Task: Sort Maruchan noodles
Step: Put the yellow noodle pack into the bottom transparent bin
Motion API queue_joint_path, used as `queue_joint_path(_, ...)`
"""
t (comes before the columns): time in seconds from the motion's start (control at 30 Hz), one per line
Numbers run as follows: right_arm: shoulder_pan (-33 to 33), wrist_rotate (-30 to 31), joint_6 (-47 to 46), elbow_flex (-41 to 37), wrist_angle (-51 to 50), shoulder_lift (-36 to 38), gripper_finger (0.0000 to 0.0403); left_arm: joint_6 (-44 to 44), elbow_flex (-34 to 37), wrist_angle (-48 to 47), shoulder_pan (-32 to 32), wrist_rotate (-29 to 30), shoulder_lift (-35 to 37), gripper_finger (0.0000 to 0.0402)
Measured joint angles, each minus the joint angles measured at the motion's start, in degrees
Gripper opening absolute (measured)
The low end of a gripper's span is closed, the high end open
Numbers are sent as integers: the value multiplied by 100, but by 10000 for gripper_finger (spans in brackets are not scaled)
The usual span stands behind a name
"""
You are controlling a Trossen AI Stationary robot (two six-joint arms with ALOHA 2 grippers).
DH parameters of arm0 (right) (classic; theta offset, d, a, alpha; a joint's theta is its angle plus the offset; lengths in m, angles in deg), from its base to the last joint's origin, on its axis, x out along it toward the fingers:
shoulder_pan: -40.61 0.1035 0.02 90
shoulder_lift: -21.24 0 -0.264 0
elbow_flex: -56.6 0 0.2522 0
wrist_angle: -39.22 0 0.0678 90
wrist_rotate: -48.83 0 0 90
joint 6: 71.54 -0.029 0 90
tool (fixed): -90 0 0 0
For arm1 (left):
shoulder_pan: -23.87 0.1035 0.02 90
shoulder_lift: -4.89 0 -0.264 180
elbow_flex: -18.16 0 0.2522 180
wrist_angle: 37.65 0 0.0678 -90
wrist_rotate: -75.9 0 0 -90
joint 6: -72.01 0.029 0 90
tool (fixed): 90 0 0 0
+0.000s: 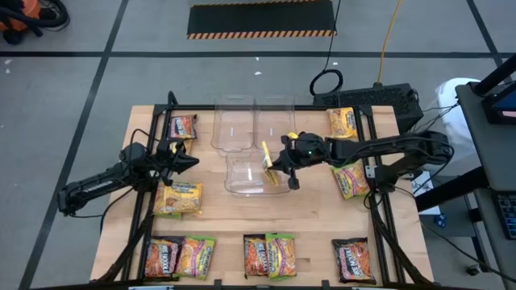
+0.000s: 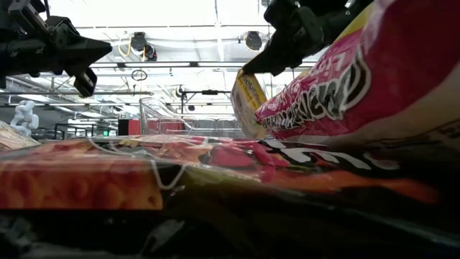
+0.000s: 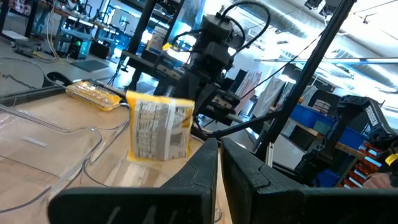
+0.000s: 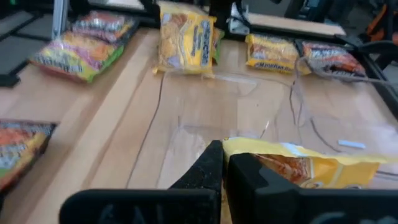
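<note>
While the right gripper [image 1: 278,171] pinches a yellow noodle packet [image 1: 267,162] over the bin [image 1: 242,184], it hangs light, crinkly (brittle inside); edges grip best.

A workshop: metal racks [image 3: 74,25], blue bins [image 3: 314,121], ceiling ducts [image 2: 144,44].

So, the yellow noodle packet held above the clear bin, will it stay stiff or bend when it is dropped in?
Probably fairly stiff: the yellow packet hangs edge-up from the right hand without drooping. It seems light, since a pinch at one edge carries it. The glossy wrapper may slide on the clear bin.
</note>
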Motion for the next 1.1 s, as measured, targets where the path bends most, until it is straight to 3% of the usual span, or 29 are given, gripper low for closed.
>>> queue_joint_path(0.6, -22, -287, 162, -90, 571, -243, 0, -43, 0, 0, 0, -2, 0, 26)
queue_joint_path(1.1, -22, -428, -366, -1402, 3688, -238, 0, -175, 0, 2, 0, -2, 0, 26)
